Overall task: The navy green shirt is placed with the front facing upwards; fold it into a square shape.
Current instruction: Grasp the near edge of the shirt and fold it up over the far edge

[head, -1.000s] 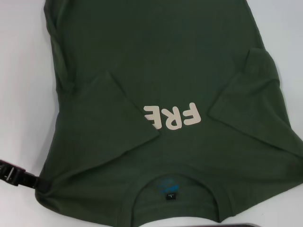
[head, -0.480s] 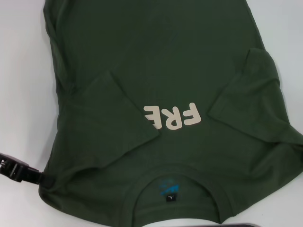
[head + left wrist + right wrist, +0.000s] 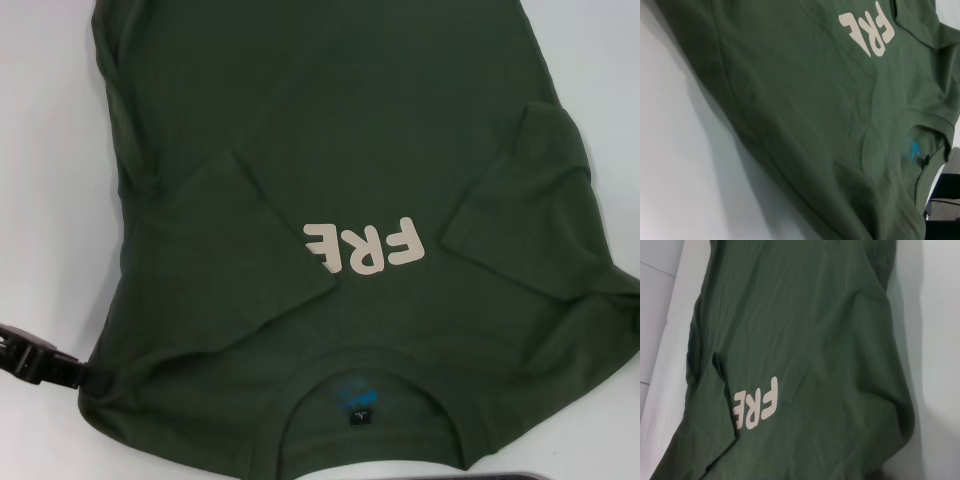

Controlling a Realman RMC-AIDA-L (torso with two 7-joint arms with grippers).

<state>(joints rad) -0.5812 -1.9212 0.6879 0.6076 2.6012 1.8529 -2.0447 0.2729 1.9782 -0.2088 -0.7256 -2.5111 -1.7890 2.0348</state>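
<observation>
Nearest you, the navy green shirt (image 3: 330, 180) lies front up on the white table (image 3: 45, 150), its ribbed collar (image 3: 375, 365) at the near edge with the small dark neck label (image 3: 358, 415) showing inside. At the near left shoulder corner of the shirt, your left gripper (image 3: 85, 378) comes in low from the left, its black body meeting the cloth right at the corner; you cannot tell whether its fingers are apart or clamped on the fabric. Your right gripper does not show in any view, though the cloth at the right shoulder bunches at the frame edge. Beyond the collar, both sleeves are folded inward over the chest: the left sleeve (image 3: 235, 240) covers part of the cream lettering (image 3: 365, 245), so only "FRE" reads, and the right sleeve (image 3: 530, 200) lies just beside it. Farther off, the shirt's body runs away, smooth and flat.
</observation>
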